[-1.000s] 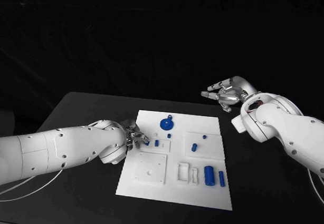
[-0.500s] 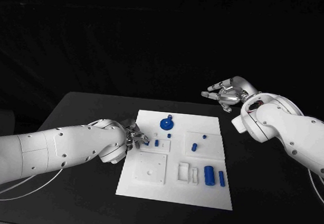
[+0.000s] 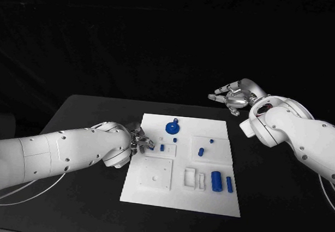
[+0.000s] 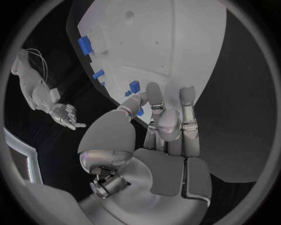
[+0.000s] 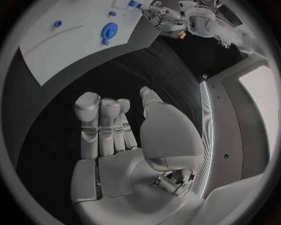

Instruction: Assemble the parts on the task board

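Observation:
The white task board lies mid-table with several blue parts on it: a round disc, a small upright peg, a short piece and a thick cylinder. My left hand rests at the board's left edge, just left of the peg, with its fingers curled towards the thumb. A bit of blue shows beside the thumb tip; whether it is pinched is hidden. My right hand hangs raised beyond the board's far right corner, its fingers curled in and holding nothing.
The board has white raised blocks: a square one near the left hand and a slotted one beside the cylinder. A thin blue bar lies at the right edge. Black table surrounds the board.

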Controlling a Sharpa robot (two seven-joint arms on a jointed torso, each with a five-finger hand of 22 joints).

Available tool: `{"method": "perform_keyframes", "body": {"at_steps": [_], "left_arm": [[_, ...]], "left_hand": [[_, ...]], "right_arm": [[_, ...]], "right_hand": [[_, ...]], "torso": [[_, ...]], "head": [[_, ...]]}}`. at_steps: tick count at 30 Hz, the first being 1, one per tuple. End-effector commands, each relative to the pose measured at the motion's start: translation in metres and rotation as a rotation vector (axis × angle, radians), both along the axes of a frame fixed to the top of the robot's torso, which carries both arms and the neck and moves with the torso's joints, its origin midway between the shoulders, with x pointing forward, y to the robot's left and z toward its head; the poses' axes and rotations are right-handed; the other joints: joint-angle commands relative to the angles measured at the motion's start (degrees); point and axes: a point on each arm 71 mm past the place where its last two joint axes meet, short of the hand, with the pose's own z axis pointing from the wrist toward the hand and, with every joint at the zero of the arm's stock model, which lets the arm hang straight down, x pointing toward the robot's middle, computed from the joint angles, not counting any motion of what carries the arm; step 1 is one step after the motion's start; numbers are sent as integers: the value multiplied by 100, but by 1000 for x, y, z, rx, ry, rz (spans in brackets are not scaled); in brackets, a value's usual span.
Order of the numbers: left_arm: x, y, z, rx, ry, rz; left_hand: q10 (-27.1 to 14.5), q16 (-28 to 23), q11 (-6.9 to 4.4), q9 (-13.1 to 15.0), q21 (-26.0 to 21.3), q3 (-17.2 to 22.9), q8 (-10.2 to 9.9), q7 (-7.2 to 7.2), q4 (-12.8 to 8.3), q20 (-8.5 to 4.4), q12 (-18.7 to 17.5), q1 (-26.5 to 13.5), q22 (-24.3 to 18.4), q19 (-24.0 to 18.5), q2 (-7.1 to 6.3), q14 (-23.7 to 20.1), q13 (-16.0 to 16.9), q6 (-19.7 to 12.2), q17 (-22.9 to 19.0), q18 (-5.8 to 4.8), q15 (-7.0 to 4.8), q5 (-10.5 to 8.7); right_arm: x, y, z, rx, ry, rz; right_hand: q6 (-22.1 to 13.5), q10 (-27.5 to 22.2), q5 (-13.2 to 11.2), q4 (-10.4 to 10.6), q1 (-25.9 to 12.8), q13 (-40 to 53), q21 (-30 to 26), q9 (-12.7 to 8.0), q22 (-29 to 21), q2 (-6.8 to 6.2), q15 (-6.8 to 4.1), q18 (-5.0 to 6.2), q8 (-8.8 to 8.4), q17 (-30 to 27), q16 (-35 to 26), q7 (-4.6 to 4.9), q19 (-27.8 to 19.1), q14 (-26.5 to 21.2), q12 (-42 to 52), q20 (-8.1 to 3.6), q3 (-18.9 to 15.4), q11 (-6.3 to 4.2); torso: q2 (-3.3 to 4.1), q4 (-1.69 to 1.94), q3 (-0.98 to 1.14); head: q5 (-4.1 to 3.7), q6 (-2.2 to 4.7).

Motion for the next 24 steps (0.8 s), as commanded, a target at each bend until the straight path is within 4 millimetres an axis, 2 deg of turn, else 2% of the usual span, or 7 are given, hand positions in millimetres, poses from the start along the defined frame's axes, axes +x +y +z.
{"method": "perform_keyframes", "body": {"at_steps": [1, 11, 16, 24], "left_arm": [[-8, -4, -13, 35, 77, -34], [-6, -5, -13, 45, 70, -43], [-5, -6, -13, 52, 67, -48], [-4, -10, -13, 59, 70, -66]], "left_hand": [[256, 29, -86, 9, -4, -30, 22, -615, 14, 32, 17, 21, 108, -13, 78, -6, 16, 1124, 23, 46, -31, -77], [256, 63, -89, 26, -3, -41, 25, -620, 31, 38, 40, 29, 110, -11, 98, 5, 42, 1143, 72, 47, -30, -130], [256, 105, -94, 49, 0, -55, 29, -630, 34, 49, 72, 35, 111, -13, 104, 12, 81, 1176, 127, 54, -26, -139], [254, 195, -103, 114, 26, -32, 32, -642, 20, 62, 147, 2, 116, -14, 124, 24, 139, 1210, 246, 66, -22, -38]], "right_arm": [[0, 2, 0, -4, 4, 13], [0, 2, 0, -4, 4, 14], [0, 2, 0, -4, 5, 14], [0, 2, 0, -4, 4, 14]], "right_hand": [[25, 2, 33, 5, -14, 3, 10, 9, 542, 27, -26, 81, 9, 0, 29, 3, 135, 29, 16, -15, -27, -45], [25, 2, 33, 5, -14, 3, 10, 9, 542, 27, -26, 81, 9, 0, 29, 3, 135, 29, 16, -15, -27, -45], [25, 2, 33, 5, -14, 3, 10, 9, 542, 27, -26, 81, 9, 0, 29, 3, 135, 29, 16, -15, -27, -45], [25, 2, 33, 5, -14, 3, 10, 9, 542, 27, -26, 81, 9, 0, 29, 3, 135, 29, 16, -15, -27, -45]], "torso": [[0, -1, 1], [-1, 2, 4], [-2, 2, -2], [-4, 2, -1]], "head": [[-3, -2], [-3, -9], [-2, -12], [-9, -9]]}}
